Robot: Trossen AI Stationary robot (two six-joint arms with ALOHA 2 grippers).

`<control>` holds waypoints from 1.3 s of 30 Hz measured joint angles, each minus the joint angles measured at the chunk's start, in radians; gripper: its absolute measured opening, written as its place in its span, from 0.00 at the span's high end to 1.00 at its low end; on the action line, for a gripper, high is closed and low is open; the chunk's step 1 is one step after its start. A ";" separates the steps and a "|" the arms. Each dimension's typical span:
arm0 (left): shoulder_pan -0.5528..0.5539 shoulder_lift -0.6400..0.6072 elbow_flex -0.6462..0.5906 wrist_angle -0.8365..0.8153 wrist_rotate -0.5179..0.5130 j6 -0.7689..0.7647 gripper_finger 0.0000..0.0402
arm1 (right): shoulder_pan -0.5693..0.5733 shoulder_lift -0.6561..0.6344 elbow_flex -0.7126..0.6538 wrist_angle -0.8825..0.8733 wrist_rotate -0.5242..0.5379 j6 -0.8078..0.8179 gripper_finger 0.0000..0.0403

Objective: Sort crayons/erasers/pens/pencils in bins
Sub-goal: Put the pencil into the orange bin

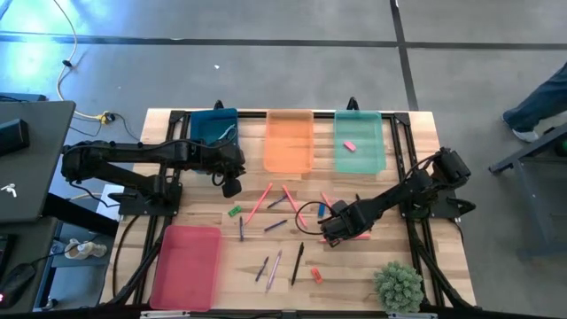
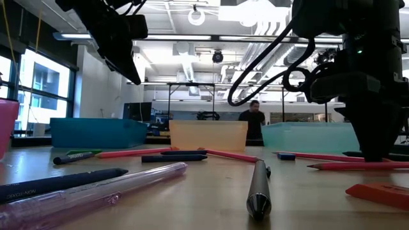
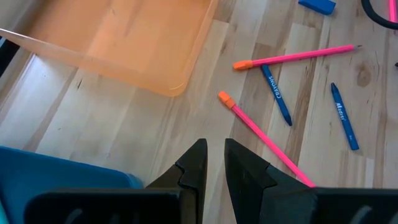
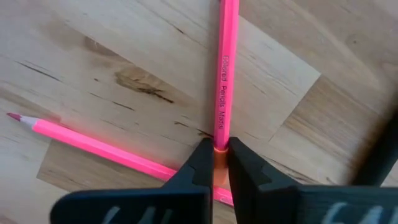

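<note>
Four translucent bins sit on the wooden table (image 1: 416,266). Nearest the left edge and toward the front lies the pink-red bin (image 1: 187,266). Along the far side run the dark teal-blue bin (image 1: 213,124), the orange bin (image 1: 290,141) and the mint-green bin (image 1: 360,142), which holds one pink eraser (image 1: 348,144).

The left gripper (image 1: 231,186) hangs just in front of the teal-blue bin, above bare wood; its wrist view shows the two dark fingers (image 3: 198,163) close together with only a narrow gap and nothing between them. A green eraser (image 1: 234,211) lies just in front of it.

In the middle of the table the loose sticks are scattered: pink pencils (image 1: 259,203) with orange ends, blue crayons (image 3: 277,93) and a dark pen (image 1: 297,263) nearer the front edge. A blue eraser (image 3: 316,5) shows in the left wrist view, beyond the pencils.

Right of centre, the right gripper (image 1: 335,232) is down at the tabletop, its fingers (image 4: 202,163) clamped on the orange end of a pink pencil (image 4: 223,68) that crosses over a second pink pencil (image 4: 93,145). A red eraser (image 1: 316,276) lies near the front edge, and a small green plant (image 1: 398,285) stands at the front right corner.
</note>
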 joint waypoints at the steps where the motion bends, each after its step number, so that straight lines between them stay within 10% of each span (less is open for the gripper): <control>1: 0.000 0.000 0.000 0.000 0.000 0.002 0.88 | 0.000 0.000 0.000 -0.001 0.001 0.001 0.98; 21: 0.000 0.000 0.000 -0.003 -0.001 0.002 0.88 | -0.044 -0.255 -0.007 0.043 0.314 -0.074 0.99; 39: 0.000 0.000 0.000 -0.016 -0.002 0.018 0.88 | -0.487 -0.399 -0.004 0.631 0.291 -0.954 0.99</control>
